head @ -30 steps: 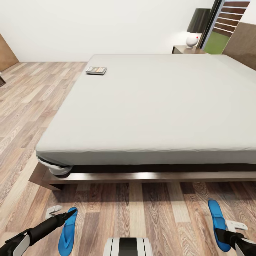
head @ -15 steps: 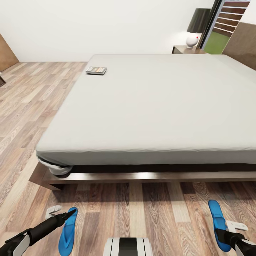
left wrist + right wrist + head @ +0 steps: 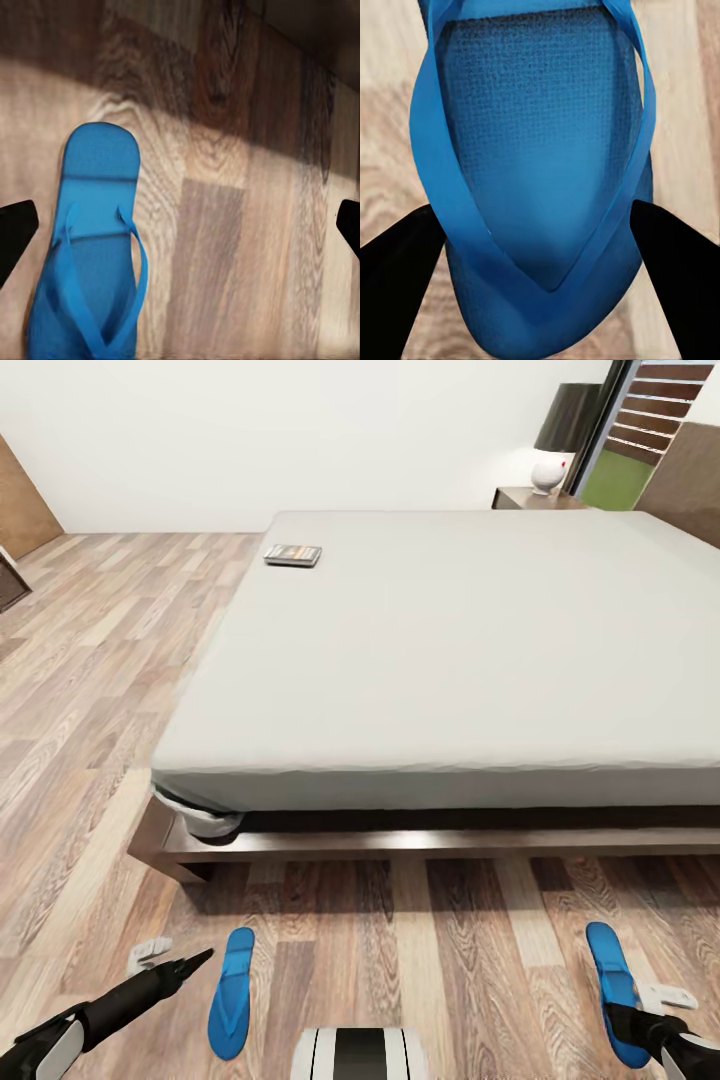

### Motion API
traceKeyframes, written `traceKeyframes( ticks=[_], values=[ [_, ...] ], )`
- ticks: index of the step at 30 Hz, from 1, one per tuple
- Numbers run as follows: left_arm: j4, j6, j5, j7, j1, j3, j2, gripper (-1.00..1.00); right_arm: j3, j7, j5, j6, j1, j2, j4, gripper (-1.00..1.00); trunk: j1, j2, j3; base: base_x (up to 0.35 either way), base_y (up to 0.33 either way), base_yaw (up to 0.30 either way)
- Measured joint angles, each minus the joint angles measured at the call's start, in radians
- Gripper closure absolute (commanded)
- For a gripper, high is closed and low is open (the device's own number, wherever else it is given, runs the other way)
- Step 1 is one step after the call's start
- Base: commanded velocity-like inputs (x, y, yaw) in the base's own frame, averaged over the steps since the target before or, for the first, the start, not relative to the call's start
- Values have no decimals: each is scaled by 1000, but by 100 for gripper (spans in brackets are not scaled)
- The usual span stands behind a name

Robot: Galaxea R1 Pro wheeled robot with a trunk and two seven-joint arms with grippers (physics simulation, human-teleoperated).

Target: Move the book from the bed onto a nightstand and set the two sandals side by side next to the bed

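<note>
The book (image 3: 292, 555) lies on the far left corner of the pale bed (image 3: 450, 660). On the floor in front of the bed's near corner lies one blue sandal (image 3: 232, 1005), flat and loose. My left gripper (image 3: 175, 957) hangs open just left of it; the left wrist view puts this sandal (image 3: 90, 255) beside one wide-spread finger. My right gripper (image 3: 640, 1008) is shut on the other sandal (image 3: 610, 990), low at the right. In the right wrist view, both fingers press the sides of that sandal (image 3: 540, 172) near its toe. A nightstand (image 3: 535, 498) stands beyond the bed's far side.
A dark-shaded lamp (image 3: 560, 450) with a white base stands on the nightstand. The brown headboard (image 3: 690, 480) rises at the right. The bed's wooden frame (image 3: 400, 845) juts out low along the near side. Open plank floor (image 3: 90, 660) stretches to the left.
The whole picture has slid right, so the camera moved. The right sandal kept its place at my right gripper. The left sandal now lies apart from my left gripper's fingertip.
</note>
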Motion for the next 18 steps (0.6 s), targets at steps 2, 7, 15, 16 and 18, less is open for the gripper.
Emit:
traceKeyframes(
  ticks=[2,7,15,16,18],
  values=[
    [0,1,0,2,0,0,0,-100,0,0,0,0,0,0,0,100,0,0,0,-101,268,0],
    [0,1,0,2,0,0,0,-100,0,0,0,0,0,0,0,100,0,0,0,-28,301,0],
    [0,1,0,3,0,0,0,-100,1,0,0,0,0,0,0,100,0,0,0,-2,323,0],
    [0,1,0,3,0,0,0,-100,1,0,0,0,0,0,0,100,0,0,0,0,325,0],
    [0,1,0,3,0,0,0,-100,1,0,0,0,0,0,0,100,0,0,0,0,325,0]
  ],
)
